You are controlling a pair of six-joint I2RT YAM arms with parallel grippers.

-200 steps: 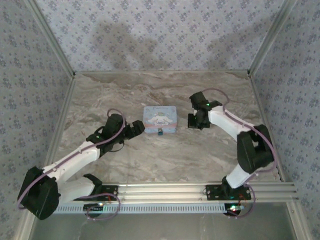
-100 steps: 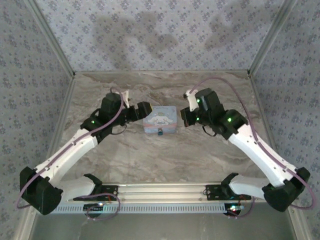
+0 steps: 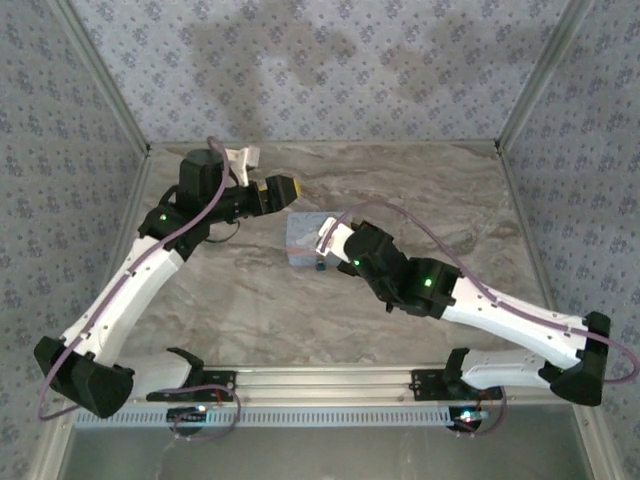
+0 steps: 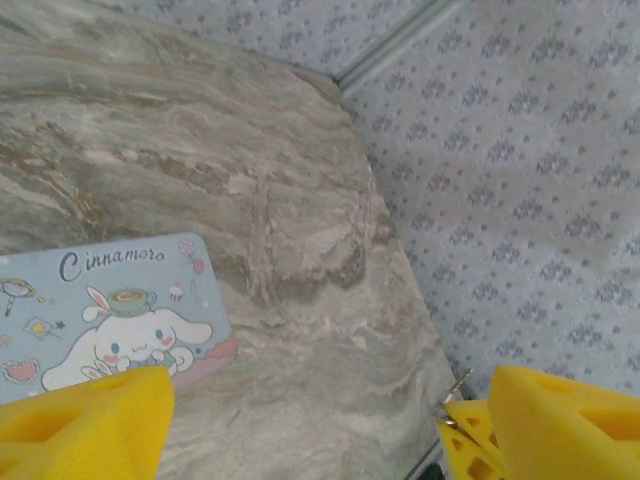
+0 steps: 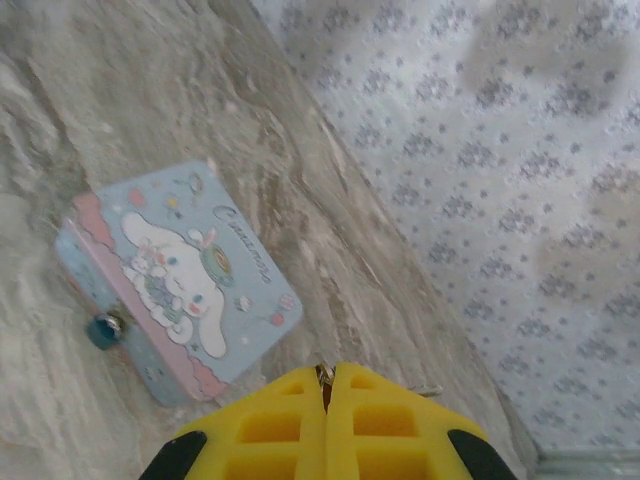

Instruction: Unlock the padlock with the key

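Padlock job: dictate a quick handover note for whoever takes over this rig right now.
Left gripper: open and empty, hovering off the far-left corner of the box.
Right gripper: shut, above the box. A thin metal sliver shows at its tips; it may be the key, but I cannot confirm that.
Padlock: against the box's front side, with neither gripper touching it.
Done: no sign that it has been unlocked.
Left: confirm the key, bring it to the padlock, insert it, turn it and open the lock.
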